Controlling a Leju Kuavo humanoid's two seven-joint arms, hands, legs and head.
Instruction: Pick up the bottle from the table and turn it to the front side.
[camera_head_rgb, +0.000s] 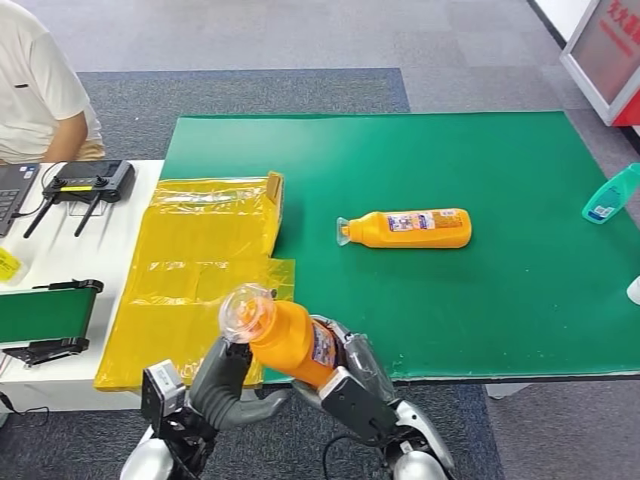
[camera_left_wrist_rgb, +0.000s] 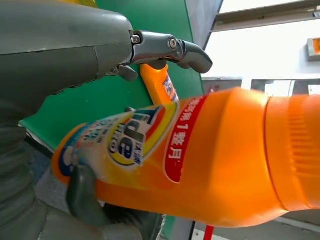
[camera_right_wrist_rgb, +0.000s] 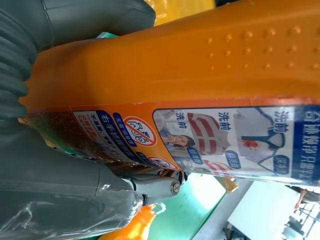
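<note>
The orange detergent bottle (camera_head_rgb: 290, 340) was held in the air just off the near edge of the green worktop (camera_head_rgb: 468, 300), tilted, its clear cap (camera_head_rgb: 245, 312) pointing up and away to the robot's left and its base toward the right robot hand (camera_head_rgb: 355, 385). The right robot hand was clamped around the bottle's lower body, over the label; in the right wrist view its grey thumb (camera_right_wrist_rgb: 94, 20) lay along one side of the bottle (camera_right_wrist_rgb: 181, 75) and a finger (camera_right_wrist_rgb: 158, 182) pressed the printed label from the other side. The left robot hand (camera_head_rgb: 223, 375) reached up beneath the neck end, a fingertip touching the bottle by the base end of the label. In the left wrist view a dark fingertip (camera_left_wrist_rgb: 81, 192) rested on the bottle's labelled side (camera_left_wrist_rgb: 196, 155) while another finger (camera_left_wrist_rgb: 170, 50) stretched past it without touching, so whether that hand truly gripped could not be told.

Beyond both robot hands, well apart, a second orange bottle (camera_head_rgb: 407, 228) lay on its side on the green worktop. Ahead of the left robot hand, crumpled yellow plastic bags (camera_head_rgb: 196, 270) spread over the left part of the green worktop (camera_head_rgb: 113, 250). Far off past the right robot hand, a teal bottle (camera_head_rgb: 610, 195) lay at the worktop's edge. Farther out beyond the left robot hand sat a black router with antennas (camera_head_rgb: 87, 185), and a person in a white shirt (camera_head_rgb: 38, 85).
</note>
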